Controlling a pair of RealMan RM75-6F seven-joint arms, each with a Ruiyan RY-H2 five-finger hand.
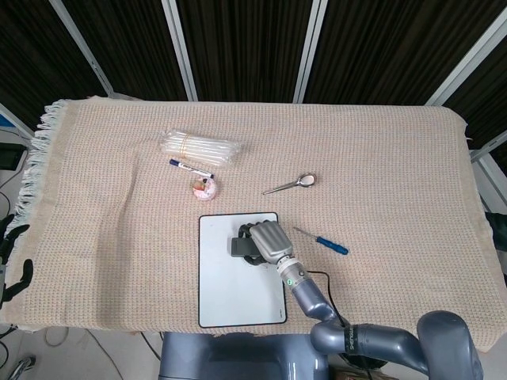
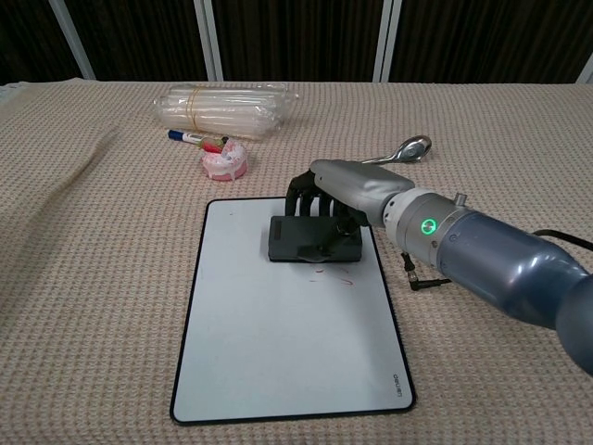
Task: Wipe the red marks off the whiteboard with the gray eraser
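Note:
The whiteboard (image 2: pixel 278 352) (image 1: pixel 230 293) lies flat near the table's front edge. My right hand (image 2: pixel 335 197) (image 1: pixel 268 238) grips the gray eraser (image 2: pixel 301 239) (image 1: pixel 240 247) and presses it on the board's upper middle. Faint red marks (image 2: pixel 332 273) show on the board just below the eraser, toward its right side. My left hand is visible only at the left edge of the head view.
A beige cloth (image 1: pixel 95 198) covers the table. Behind the board lie a clear plastic bundle (image 2: pixel 222 107), a marker pen (image 2: pixel 190 138), a pink toy cake (image 2: pixel 225 162) and a metal spoon (image 2: pixel 400 149). A blue-handled screwdriver (image 1: pixel 323 241) lies right of the board.

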